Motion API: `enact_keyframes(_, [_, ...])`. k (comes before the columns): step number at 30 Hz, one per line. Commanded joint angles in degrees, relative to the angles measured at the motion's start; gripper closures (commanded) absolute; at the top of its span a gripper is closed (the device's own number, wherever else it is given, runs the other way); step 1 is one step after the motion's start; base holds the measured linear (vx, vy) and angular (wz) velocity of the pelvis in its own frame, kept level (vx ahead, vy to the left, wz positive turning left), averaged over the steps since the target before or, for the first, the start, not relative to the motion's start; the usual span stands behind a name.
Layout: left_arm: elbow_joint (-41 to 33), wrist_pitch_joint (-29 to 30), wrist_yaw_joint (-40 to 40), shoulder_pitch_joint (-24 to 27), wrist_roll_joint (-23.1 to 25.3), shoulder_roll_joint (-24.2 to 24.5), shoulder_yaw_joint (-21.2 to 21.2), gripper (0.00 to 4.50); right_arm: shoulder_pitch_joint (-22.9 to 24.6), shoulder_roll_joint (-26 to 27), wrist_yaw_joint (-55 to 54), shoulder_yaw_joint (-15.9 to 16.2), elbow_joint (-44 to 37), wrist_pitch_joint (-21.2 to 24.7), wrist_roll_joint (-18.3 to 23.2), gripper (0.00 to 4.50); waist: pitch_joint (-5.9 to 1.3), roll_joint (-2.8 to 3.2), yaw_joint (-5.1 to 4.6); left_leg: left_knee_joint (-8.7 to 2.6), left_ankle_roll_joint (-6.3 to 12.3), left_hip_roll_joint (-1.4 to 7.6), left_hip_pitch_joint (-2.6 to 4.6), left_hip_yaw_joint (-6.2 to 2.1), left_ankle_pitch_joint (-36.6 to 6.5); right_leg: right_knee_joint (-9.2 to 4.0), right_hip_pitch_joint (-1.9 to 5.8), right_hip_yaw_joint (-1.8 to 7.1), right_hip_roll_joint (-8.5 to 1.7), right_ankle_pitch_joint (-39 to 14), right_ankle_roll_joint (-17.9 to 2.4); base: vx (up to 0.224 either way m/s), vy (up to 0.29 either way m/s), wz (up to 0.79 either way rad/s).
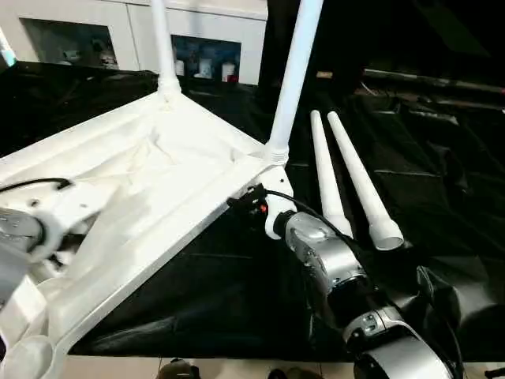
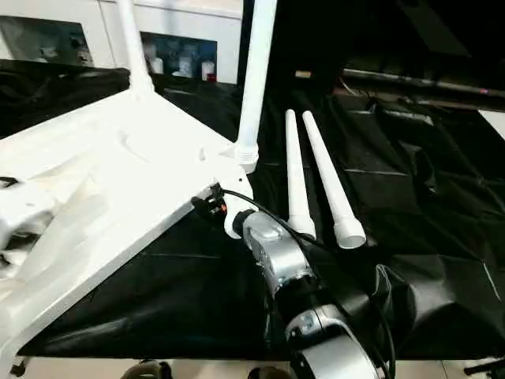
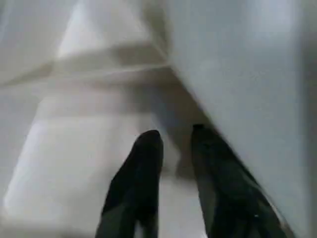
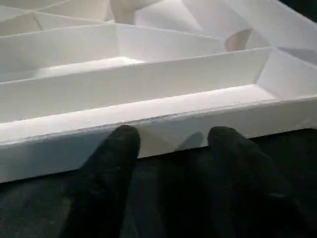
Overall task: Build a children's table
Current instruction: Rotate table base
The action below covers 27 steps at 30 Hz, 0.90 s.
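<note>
The upside-down table top (image 1: 158, 166) looks light, stiff and slick; best gripped by its rim, where the right pincer (image 4: 171, 144) waits apart; left pincer (image 3: 173, 148) apart too.

No readable text, label, brand, number or sign appears on anything here.

A black cloth (image 1: 442, 197) carries the upturned tabletop (image 1: 181, 170) and two loose legs (image 1: 355, 178).

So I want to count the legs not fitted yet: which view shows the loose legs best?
The left eye view: both loose legs lie whole, side by side on the black cloth, right of the tabletop. The right eye view shows the same pair. The wrist views show the tabletop's ribs and edge.
</note>
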Motion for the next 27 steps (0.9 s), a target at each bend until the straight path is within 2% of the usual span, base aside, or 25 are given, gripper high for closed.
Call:
enact_keyframes(1, [-5.1,-2.5,-7.1,1.0,-6.6,-2.3,-2.7,3.53,-1.3,0.3,1.1,0.5,1.8,-0.8,-0.1,2.33,-3.24,1.73,-0.1,-4.56,-4.55,3.03,2.33,-1.93,-20.8,-3.72,1.15,2.47,-3.24,-16.5,-10.5,0.0,0.0,0.0])
enact_keyframes(2, [-5.4,-2.6,-7.5,1.0,-6.9,-2.3,-2.8,3.61,-1.4,0.3,1.1,0.5,1.9,-0.9,-0.1,2.39,-3.26,1.76,-0.09,-4.58,-4.57,3.05,2.31,-1.89,-20.5,-3.69,1.19,2.5,-3.24,-16.1,-10.5,0.0,0.0,0.0])
enact_keyframes(3, [-7.7,-3.7,-10.3,0.7,-10.1,-3.6,-3.0,3.7,-1.8,0.5,1.5,0.5,2.7,-1.3,-0.2,2.45,-3.27,1.83,-0.05,-4.59,-4.67,3.04,2.32,-1.82,-20.0,-3.55,1.16,2.47,-3.08,-15.2,-10.6,0.0,0.0,0.0])
enact_keyframes(5, [-8.8,-4.3,-11.6,0.2,-12.1,-4.8,-3.2,3.85,-2.1,0.6,1.7,0.5,3.3,-1.5,-0.3,2.68,-3.3,1.78,-0.13,-4.59,-4.75,2.94,2.16,-1.8,-19.8,-3.43,1.27,2.44,-3.01,-14.6,-10.6,0.0,0.0,0.0])
enact_keyframes(8, [-8.1,-5.3,-12.8,-1.8,-13.6,-7.0,-4.5,4.05,-2.6,0.7,2.0,0.5,4.5,-2.1,-0.4,2.92,-3.52,1.52,-0.36,-4.43,-4.52,2.77,1.85,-1.71,-18.3,-3.18,1.61,2.46,-3.06,-13.3,-10.7,0.0,0.0,0.0])
enact_keyframes(10, [-3.5,-9.4,-11.0,-4.5,-11.3,-9.7,-6.0,4.23,-2.8,0.8,2.2,0.4,5.1,-2.5,-0.5,3.13,-3.57,1.29,-0.59,-4.16,-3.91,2.67,1.7,-1.57,-17.3,-3.29,1.61,2.57,-3.06,-13.1,-10.4,0.0,0.0,0.0])
enact_keyframes(11, [-3.1,-9.6,-10.8,-4.6,-11.1,-9.8,-6.1,4.23,-2.8,0.8,2.2,0.4,5.1,-2.5,-0.6,3.13,-3.65,1.28,-0.59,-4.05,-3.76,2.63,1.63,-1.57,-17.0,-3.21,1.73,2.62,-3.14,-12.7,-10.5,0.0,0.0,0.0])
enact_keyframes(12, [1.9,-13.1,-7.8,-7.0,-8.0,-11.5,-7.2,4.3,-2.8,0.7,2.3,0.4,5.1,-2.6,-0.6,3.26,-3.72,1.67,-0.66,-4.07,-3.49,2.6,1.46,-1.65,-16.1,-3.22,1.86,2.6,-3.05,-12.0,-10.5,0.0,0.0,0.0])
enact_keyframes(13, [7.0,-15.8,-4.5,-9.2,-5.5,-13.1,-7.7,4.39,-2.6,0.5,2.5,0.4,4.9,-2.6,-0.6,3.37,-3.75,1.52,-0.75,-3.97,-3.3,2.59,1.52,-1.62,-16.0,-3.22,1.87,2.6,-2.95,-11.5,-10.5,0.0,0.0,0.0])
enact_keyframes(14, [9.0,-16.6,-3.2,-10.0,-4.9,-13.7,-7.7,4.46,-2.5,0.5,2.6,0.3,4.7,-2.7,-0.6,3.46,-3.7,1.47,-0.75,-4.0,-3.31,2.55,1.48,-1.6,-16.2,-3.34,1.88,2.6,-2.88,-12.0,-10.4,0.0,0.0,0.0])
enact_keyframes(15, [10.7,-17.4,-2.1,-10.8,-3.9,-14.0,-8.0,4.49,-2.4,0.4,2.4,0.3,4.5,-2.6,-0.6,3.53,-3.75,1.85,-0.71,-4.04,-3.74,2.69,1.59,-1.74,-17.0,-3.28,1.91,2.61,-3.01,-12.8,-10.4,0.0,0.0,0.0])
enact_keyframes(16, [12.6,-18.4,-0.8,-11.6,-2.6,-14.0,-8.7,4.5,-2.3,0.3,2.4,0.1,4.3,-2.6,-0.7,3.6,-3.71,1.63,-0.89,-4.12,-4.11,2.76,1.44,-1.9,-18.1,-3.44,2.02,2.53,-3.0,-14.8,-10.0,0.0,0.0,0.0])
enact_keyframes(17, [14.4,-19.1,0.2,-12.4,-1.0,-13.6,-10.0,4.5,-2.1,0.2,2.2,-0.2,4.0,-2.6,-0.7,3.6,-3.6,1.96,-0.87,-4.15,-4.23,2.69,1.56,-2.01,-19.0,-3.67,1.85,2.51,-2.93,-16.3,-9.7,0.0,0.0,0.0])
enact_keyframes(18, [15.0,-19.3,0.5,-12.7,-0.4,-13.3,-10.5,4.5,-2.1,0.1,2.2,-0.3,3.8,-2.6,-0.8,3.81,-3.61,1.81,-0.97,-4.11,-4.32,2.74,1.76,-1.97,-20.1,-3.87,1.66,2.51,-2.88,-17.7,-9.4,0.0,0.0,0.0])
enact_keyframes(19, [16.0,-19.7,1.1,-13.0,0.7,-12.9,-11.4,4.5,-1.8,0.0,2.1,-0.5,3.4,-2.5,-0.7,3.81,-3.52,1.77,-1.09,-4.15,-4.66,2.88,1.67,-2.26,-21.4,-4.02,1.66,2.47,-3.08,-20.5,-9.1,0.0,0.0,0.0])
enact_keyframes(20, [17.1,-20.1,1.5,-13.4,1.3,-12.6,-12.0,4.5,-1.7,-0.2,1.9,-0.7,3.1,-2.5,-0.6,3.92,-3.5,1.79,-1.15,-4.17,-4.8,2.93,1.72,-2.31,-21.8,-4.01,1.57,2.42,-3.09,-21.1,-9.1,0.0,0.0,0.0])
enact_keyframes(21, [17.5,-20.2,1.6,-13.5,1.6,-12.6,-12.2,4.5,-1.7,-0.2,1.9,-0.7,3.1,-2.5,-0.5,4.03,-3.51,2.53,-1.14,-4.17,-5.07,2.89,1.78,-2.42,-22.2,-4.0,1.54,2.41,-3.08,-21.5,-9.1,0.0,0.0,0.0])
enact_keyframes(22, [21.0,-22.0,3.0,-14.6,3.6,-12.3,-13.5,4.5,-1.2,-0.6,1.4,-1.2,2.1,-2.4,-0.3,4.11,-3.48,2.13,-1.22,-4.15,-5.14,2.94,1.97,-2.38,-23.2,-4.35,1.29,2.33,-2.95,-22.2,-8.9,0.0,0.0,0.0])
enact_keyframes(23, [22.5,-23.3,3.8,-15.1,4.3,-12.3,-13.7,4.5,-1.0,-0.7,1.1,-1.4,1.7,-2.5,-0.3,4.18,-3.44,2.15,-1.09,-4.08,-5.22,2.91,2.18,-2.37,-23.9,-4.39,1.09,2.37,-2.93,-22.5,-9.0,0.0,0.0,0.0])
enact_keyframes(24, [24.5,-25.2,5.1,-15.7,5.3,-12.5,-13.9,4.5,-0.9,-0.9,0.8,-1.6,1.3,-2.5,-0.3,4.27,-3.47,2.46,-1.12,-4.13,-5.34,2.88,2.18,-2.44,-24.5,-4.48,1.07,2.32,-2.8,-22.5,-8.9,0.0,0.0,0.0])
enact_keyframes(27, [29.8,-28.9,11.5,-17.8,7.6,-13.8,-13.4,4.5,-0.4,-1.4,0.3,-2.2,-0.2,-2.3,-0.1,4.45,-3.5,2.49,-1.11,-4.13,-5.61,2.92,2.33,-2.53,-25.7,-4.44,0.99,2.27,-2.84,-23.0,-8.9,0.0,0.0,0.0])
